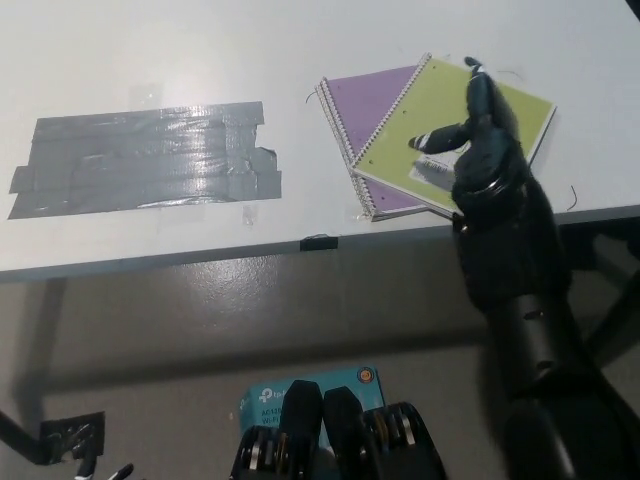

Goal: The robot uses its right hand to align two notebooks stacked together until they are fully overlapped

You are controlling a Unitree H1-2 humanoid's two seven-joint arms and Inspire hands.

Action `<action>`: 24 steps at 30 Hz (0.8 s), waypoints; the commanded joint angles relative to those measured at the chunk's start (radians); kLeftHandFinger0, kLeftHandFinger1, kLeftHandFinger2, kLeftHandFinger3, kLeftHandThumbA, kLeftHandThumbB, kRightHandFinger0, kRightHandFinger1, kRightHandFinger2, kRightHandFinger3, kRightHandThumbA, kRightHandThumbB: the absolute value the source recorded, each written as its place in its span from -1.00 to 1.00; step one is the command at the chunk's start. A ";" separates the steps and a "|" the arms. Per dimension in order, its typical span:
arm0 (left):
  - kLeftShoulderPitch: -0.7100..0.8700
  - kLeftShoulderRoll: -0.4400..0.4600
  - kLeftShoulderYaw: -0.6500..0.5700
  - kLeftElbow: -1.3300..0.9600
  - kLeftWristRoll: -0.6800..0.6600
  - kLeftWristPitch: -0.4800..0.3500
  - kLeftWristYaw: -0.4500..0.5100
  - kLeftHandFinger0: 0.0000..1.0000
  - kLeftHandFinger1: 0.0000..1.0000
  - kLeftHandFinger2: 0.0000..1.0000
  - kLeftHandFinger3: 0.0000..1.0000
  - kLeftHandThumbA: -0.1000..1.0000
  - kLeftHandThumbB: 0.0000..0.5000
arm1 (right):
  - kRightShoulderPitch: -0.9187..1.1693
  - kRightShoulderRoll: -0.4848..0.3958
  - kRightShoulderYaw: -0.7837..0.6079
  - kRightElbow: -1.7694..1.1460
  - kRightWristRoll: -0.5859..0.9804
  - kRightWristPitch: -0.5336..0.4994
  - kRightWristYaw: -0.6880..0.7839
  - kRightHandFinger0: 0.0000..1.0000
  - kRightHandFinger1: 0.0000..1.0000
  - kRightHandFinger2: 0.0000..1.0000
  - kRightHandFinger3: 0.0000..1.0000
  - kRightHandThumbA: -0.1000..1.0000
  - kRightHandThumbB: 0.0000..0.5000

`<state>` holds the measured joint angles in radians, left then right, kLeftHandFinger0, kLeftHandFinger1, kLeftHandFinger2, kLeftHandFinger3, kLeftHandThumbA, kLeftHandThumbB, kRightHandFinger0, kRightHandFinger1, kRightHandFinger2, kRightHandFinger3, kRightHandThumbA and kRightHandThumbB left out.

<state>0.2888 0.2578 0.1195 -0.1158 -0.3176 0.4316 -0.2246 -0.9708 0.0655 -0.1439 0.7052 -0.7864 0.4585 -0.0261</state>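
A purple spiral notebook [370,105] lies on the white table [300,50] at the right. On top of it a green spiral notebook [450,125] lies turned at an angle, its right corner near the table's front edge. My black right hand [480,140] hovers open above the green cover, fingers spread, the arm coming up from the bottom right and hiding the notebook's near corner. My left hand shows only its fingertips at the bottom left.
A large patch of grey tape [145,160] is stuck to the table at the left. A small black piece of tape [318,242] marks the front edge. A teal box [305,395] lies on the floor below.
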 commanded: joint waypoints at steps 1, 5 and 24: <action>0.000 0.017 -0.012 -0.015 0.015 -0.056 -0.028 0.72 1.00 1.00 1.00 1.00 1.00 | 0.011 -0.018 0.095 -0.027 0.030 -0.001 -0.024 1.00 1.00 1.00 1.00 1.00 0.29; -0.005 0.022 -0.017 -0.017 0.014 -0.055 -0.032 0.77 1.00 1.00 1.00 1.00 1.00 | 0.047 -0.045 0.178 -0.039 0.023 0.011 -0.005 1.00 1.00 1.00 1.00 1.00 0.34; -0.021 0.040 -0.056 -0.020 0.063 -0.066 -0.032 0.76 0.98 1.00 1.00 1.00 1.00 | 0.153 -0.107 0.303 -0.038 0.031 0.011 -0.054 1.00 1.00 1.00 1.00 1.00 0.34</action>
<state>0.2656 0.2799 0.0645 -0.1158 -0.2618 0.3985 -0.2366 -0.8103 -0.0524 0.1358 0.6837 -0.7709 0.4624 -0.0519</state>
